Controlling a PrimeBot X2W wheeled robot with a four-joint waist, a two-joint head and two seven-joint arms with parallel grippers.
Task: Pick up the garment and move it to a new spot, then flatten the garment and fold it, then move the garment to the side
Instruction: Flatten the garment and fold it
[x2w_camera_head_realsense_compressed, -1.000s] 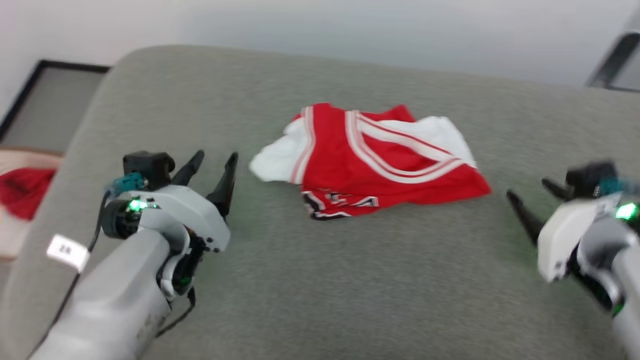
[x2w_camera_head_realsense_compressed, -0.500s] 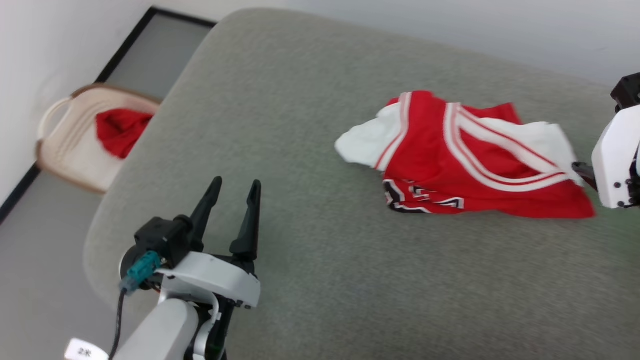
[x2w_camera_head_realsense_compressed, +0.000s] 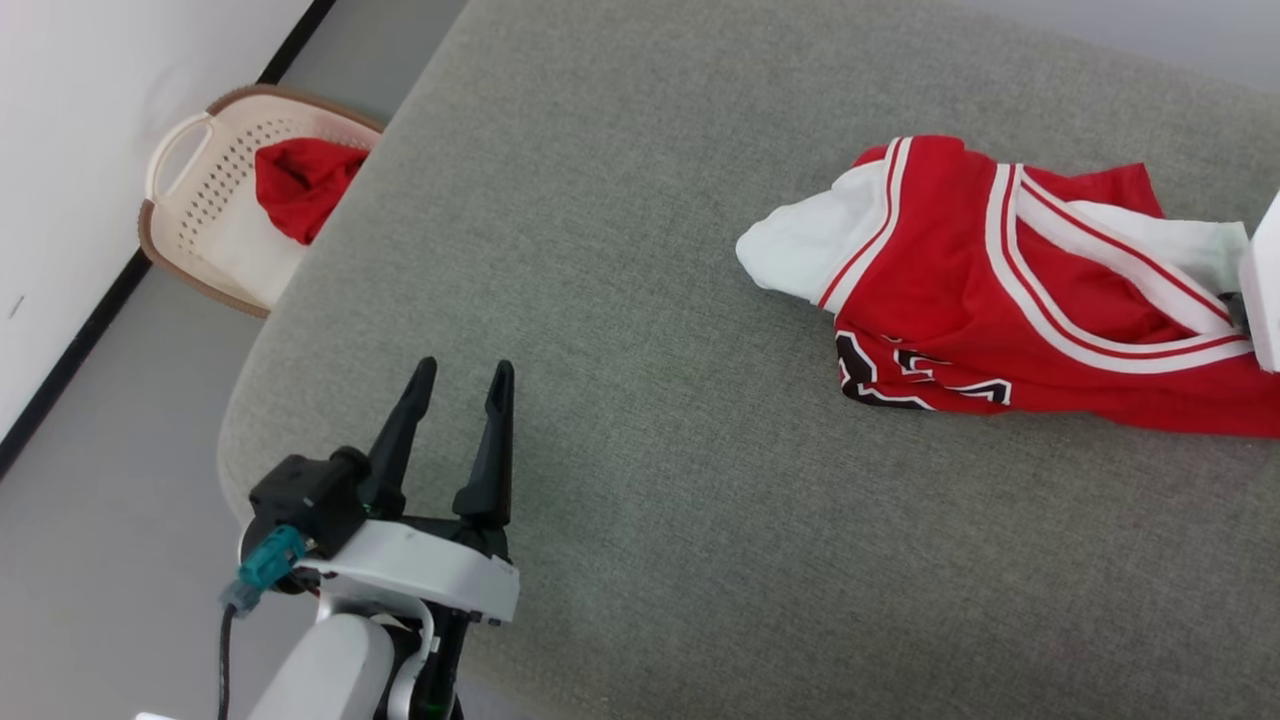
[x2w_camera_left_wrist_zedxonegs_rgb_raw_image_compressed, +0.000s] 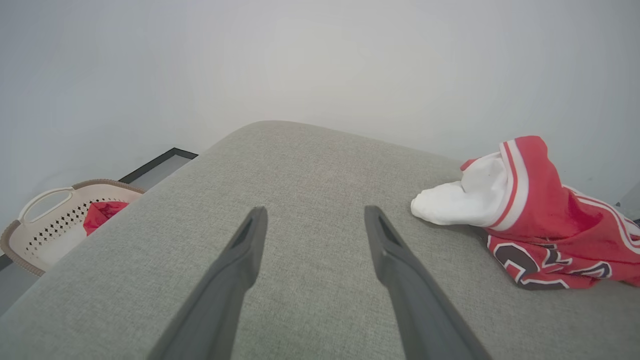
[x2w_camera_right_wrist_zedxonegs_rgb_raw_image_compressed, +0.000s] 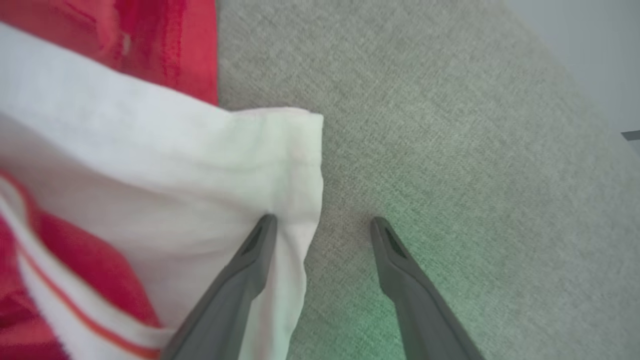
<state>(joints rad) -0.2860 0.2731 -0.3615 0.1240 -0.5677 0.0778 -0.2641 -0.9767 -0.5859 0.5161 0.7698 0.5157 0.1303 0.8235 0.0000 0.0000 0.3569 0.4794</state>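
The garment (x2w_camera_head_realsense_compressed: 1000, 290) lies crumpled at the far right of the grey upholstered surface (x2w_camera_head_realsense_compressed: 650, 500). The right claw (x2w_camera_right_wrist_zedxonegs_rgb_raw_image_compressed: 322, 218), open, straddles the white sleeve hem (x2w_camera_right_wrist_zedxonegs_rgb_raw_image_compressed: 280, 150), apparently positioned to pinch it. The left claw (x2w_camera_head_realsense_compressed: 466, 365), open and empty, stands near left, well apart

The left gripper (x2w_camera_head_realsense_compressed: 464, 368) has two long black fingers (x2w_camera_head_realsense_compressed: 400, 440) that get thin at the tips. They sit on a smooth white shell (x2w_camera_head_realsense_compressed: 420, 575). Next to it is a black box (x2w_camera_head_realsense_compressed: 305, 495) with a blue-green plug (x2w_camera_head_realsense_compressed: 262, 565) and a thin black cable (x2w_camera_head_realsense_compressed: 222, 660). The forearm (x2w_camera_head_realsense_compressed: 320, 680) is pale grey. The right gripper (x2w_camera_right_wrist_zedxonegs_rgb_raw_image_compressed: 324, 220) has dark grey fingers.
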